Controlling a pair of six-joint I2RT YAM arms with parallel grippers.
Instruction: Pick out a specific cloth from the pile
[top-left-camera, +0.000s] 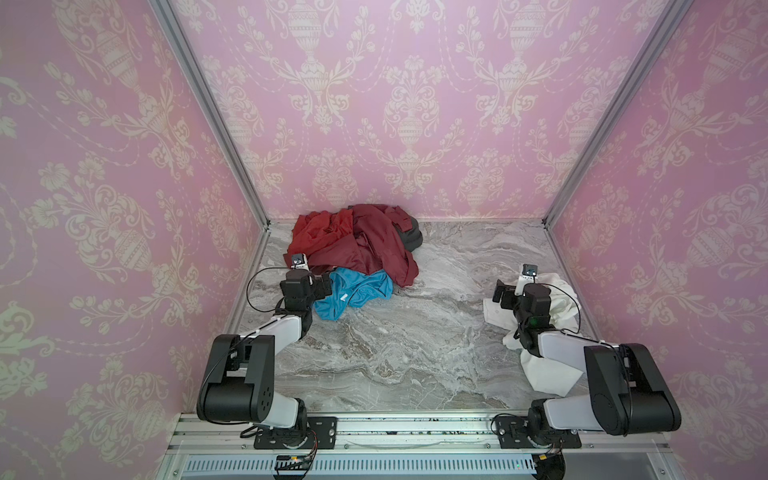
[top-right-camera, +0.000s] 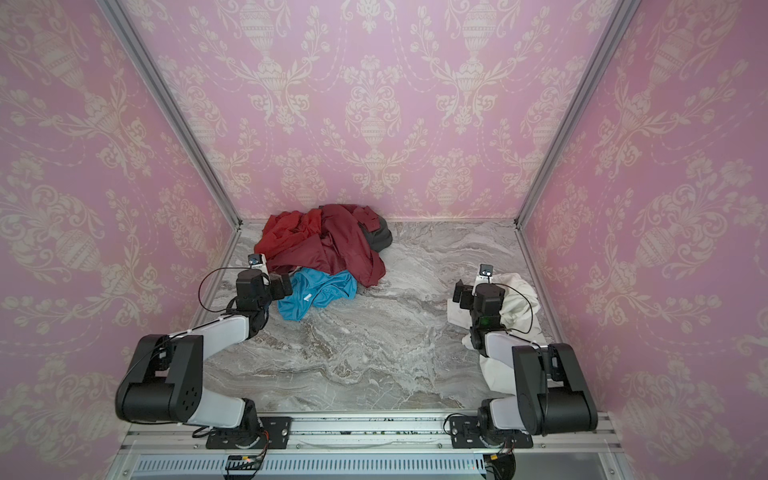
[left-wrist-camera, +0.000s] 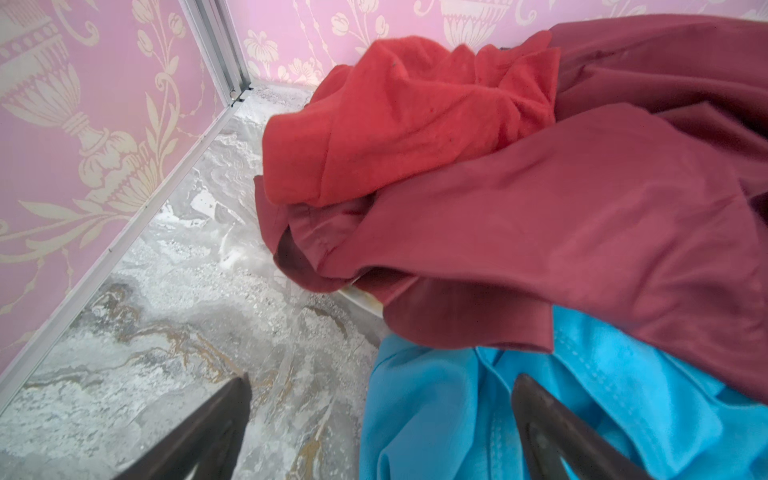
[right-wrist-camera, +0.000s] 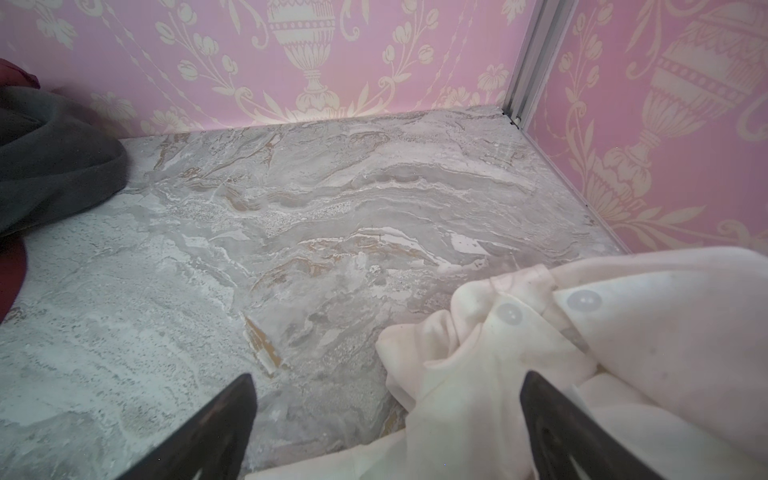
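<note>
The cloth (top-left-camera: 555, 299) (top-right-camera: 521, 299) (right-wrist-camera: 631, 332), a white buttoned shirt, lies crumpled at the table's right side, apart from the pile and partly under my right arm. My right gripper (top-left-camera: 501, 293) (top-right-camera: 460, 293) (right-wrist-camera: 389, 376) hangs open over the cloth's left edge, one finger above fabric, the other above marble. The pile (top-left-camera: 357, 245) (top-right-camera: 326, 245) (left-wrist-camera: 540, 187) of dark red and brighter red garments sits at the back left. A bright blue shirt (top-left-camera: 359, 291) (top-right-camera: 322, 293) (left-wrist-camera: 449, 415) lies at its front. My left gripper (top-left-camera: 327, 286) (top-right-camera: 286, 286) (left-wrist-camera: 384, 378) is open over the blue shirt's left edge, holding nothing.
A dark grey garment (top-left-camera: 412, 237) (right-wrist-camera: 54, 158) lies at the pile's back right. Pink patterned walls (top-left-camera: 124, 208) close in the marble table (top-left-camera: 415, 332) on three sides, with metal corner posts (top-left-camera: 216, 124). Bare marble lies between the pile and the cloth.
</note>
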